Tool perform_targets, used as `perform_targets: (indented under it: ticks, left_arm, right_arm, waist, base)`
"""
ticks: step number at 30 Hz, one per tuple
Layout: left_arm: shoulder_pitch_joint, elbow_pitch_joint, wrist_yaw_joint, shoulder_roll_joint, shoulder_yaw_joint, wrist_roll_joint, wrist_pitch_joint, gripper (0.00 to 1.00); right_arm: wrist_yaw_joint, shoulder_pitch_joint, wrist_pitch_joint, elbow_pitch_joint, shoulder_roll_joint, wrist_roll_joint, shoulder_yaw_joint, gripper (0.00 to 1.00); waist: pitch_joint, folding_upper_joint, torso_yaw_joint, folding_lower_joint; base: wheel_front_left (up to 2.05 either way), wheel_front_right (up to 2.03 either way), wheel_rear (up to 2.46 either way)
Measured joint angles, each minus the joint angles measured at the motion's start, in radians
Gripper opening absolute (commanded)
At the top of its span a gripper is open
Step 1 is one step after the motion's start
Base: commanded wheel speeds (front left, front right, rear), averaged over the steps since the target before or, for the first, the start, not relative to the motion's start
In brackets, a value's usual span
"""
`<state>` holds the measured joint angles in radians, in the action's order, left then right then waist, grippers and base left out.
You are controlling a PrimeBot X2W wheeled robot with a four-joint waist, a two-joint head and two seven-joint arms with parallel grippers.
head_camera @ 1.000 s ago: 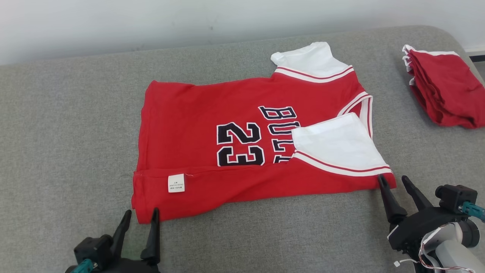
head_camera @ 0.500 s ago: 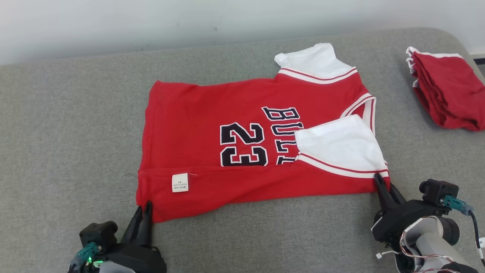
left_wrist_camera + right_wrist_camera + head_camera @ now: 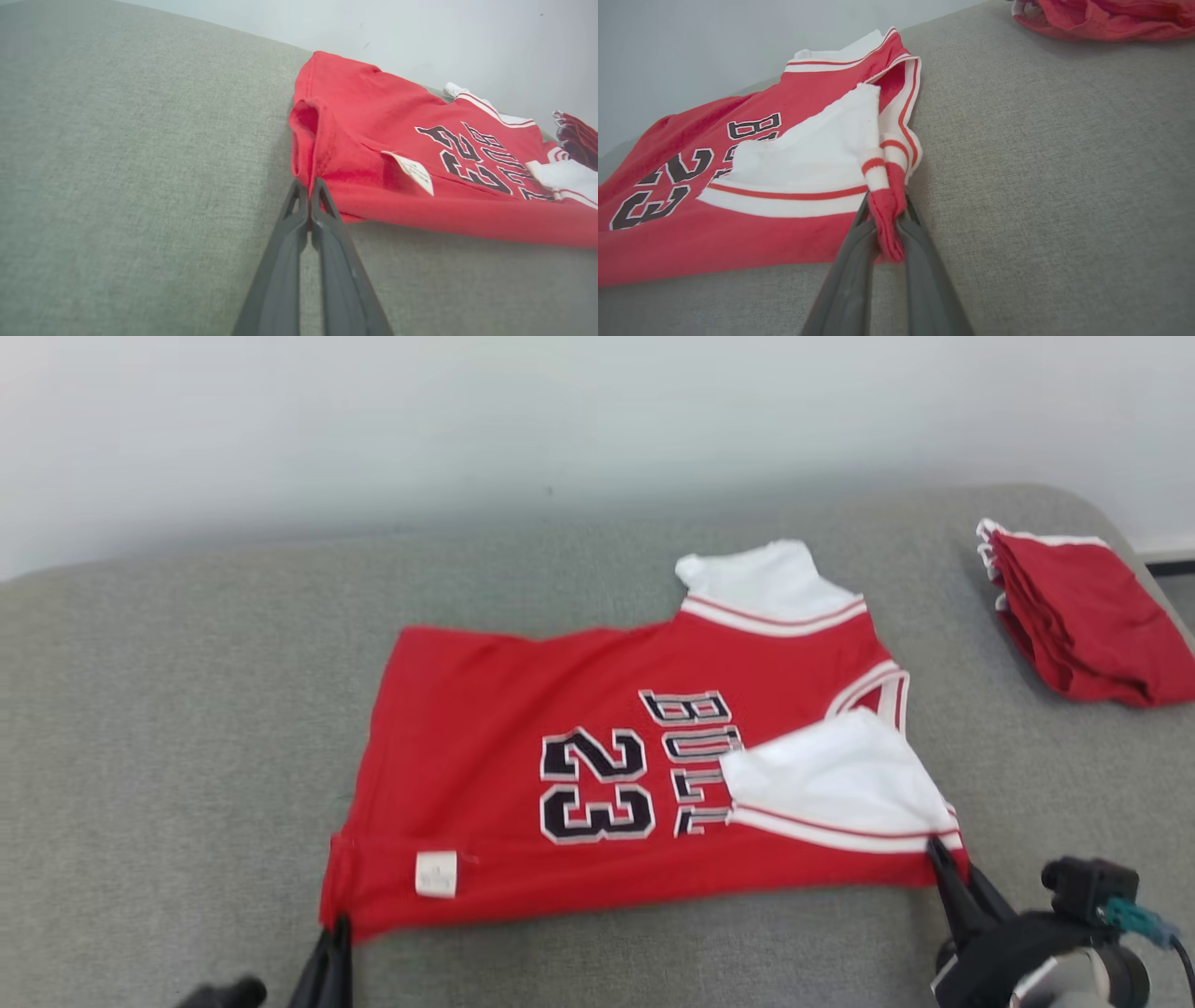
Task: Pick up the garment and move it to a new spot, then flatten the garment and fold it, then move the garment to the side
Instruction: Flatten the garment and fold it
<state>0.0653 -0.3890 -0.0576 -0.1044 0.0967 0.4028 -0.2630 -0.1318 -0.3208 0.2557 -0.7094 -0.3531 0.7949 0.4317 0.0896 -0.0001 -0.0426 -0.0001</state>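
A red jersey [image 3: 523, 775] with white sleeves, the number 23 and black lettering lies spread on the grey cushion, its near edge folded over with a white label [image 3: 435, 875] showing. My left gripper [image 3: 333, 933] is shut on the jersey's near left corner [image 3: 306, 179], which lifts slightly off the surface. My right gripper [image 3: 938, 859] is shut on the near right corner, red and white fabric [image 3: 887, 205] bunched between its fingers [image 3: 859, 252]. The folded white sleeve [image 3: 831, 784] lies just beside that grip.
A stack of folded red garments [image 3: 1083, 616] sits at the far right of the grey cushion [image 3: 168, 728], also visible as the red pile [image 3: 1101, 18] in the right wrist view. A pale wall [image 3: 467, 420] runs behind. Bare cushion lies to the left and in front.
Both grippers went from open beside the near corners to shut on them. The head camera has tilted up, so the whole scene sits lower in view, and the near corners look slightly raised.
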Motion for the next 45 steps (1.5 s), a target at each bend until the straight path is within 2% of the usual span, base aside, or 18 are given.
perform_targets:
  ticks: [9, 13, 14, 15, 16, 23, 34, 45]
  left_arm:
    - [-0.151, 0.063, 0.015, 0.024, 0.038, 0.007, 0.006, 0.0]
    - [-0.177, 0.06, 0.019, 0.031, 0.049, 0.019, 0.008, 0.0]
    - [-0.178, 0.057, 0.02, 0.032, 0.049, 0.023, 0.008, 0.0]
    - [-0.178, 0.056, 0.022, 0.033, 0.048, 0.023, 0.007, 0.62]
    - [-0.177, 0.056, 0.022, 0.032, 0.046, 0.023, 0.007, 0.98]
    - [-0.135, 0.138, 0.024, 0.03, -0.006, -0.021, 0.002, 1.0]
    - [-0.061, 0.28, 0.023, 0.01, -0.08, -0.117, 0.0, 1.0]
    - [-0.05, 0.296, -0.005, -0.015, -0.1, -0.192, 0.0, 1.0]
  right_arm:
    - [0.0, 0.208, -0.055, 0.143, -0.058, 0.005, -0.054, 0.0]
    - [0.0, 0.293, -0.096, 0.198, -0.053, -0.004, -0.109, 0.0]
    - [0.0, 0.305, -0.097, 0.215, -0.047, -0.008, -0.121, 0.13]
    - [0.0, 0.31, -0.099, 0.226, -0.039, -0.016, -0.137, 0.81]
    - [0.0, 0.312, -0.102, 0.237, -0.033, -0.03, -0.15, 1.0]
    - [0.0, 0.299, -0.066, 0.356, 0.022, -0.133, -0.242, 1.0]
    - [0.0, 0.27, -0.009, 0.49, 0.084, -0.273, -0.316, 1.0]
    - [0.0, 0.278, 0.005, 0.568, 0.145, -0.465, -0.337, 1.0]
  waist:
    - [-0.062, 0.0, 0.042, 0.0]
    - [-0.08, 0.0, 0.05, 0.0]
    - [-0.083, 0.0, 0.049, 0.0]
    - [-0.084, -0.0001, 0.046, 0.0]
    - [-0.085, 0.0, 0.043, 0.0]
    - [-0.097, 0.0, 0.019, 0.0001]
    - [-0.104, 0.0, -0.004, 0.0001]
    - [-0.093, 0.0001, -0.011, 0.0001]
  base:
    - [0.0, 0.0, 0.0]
    - [0.0, 0.0, 0.0]
    - [0.0, 0.0, 0.0]
    - [0.0, 0.0, 0.0]
    - [0.0, 0.0, 0.0]
    - [0.0, 0.0, 0.0]
    - [0.0, 0.0, 0.0]
    - [0.0, 0.0, 0.0]
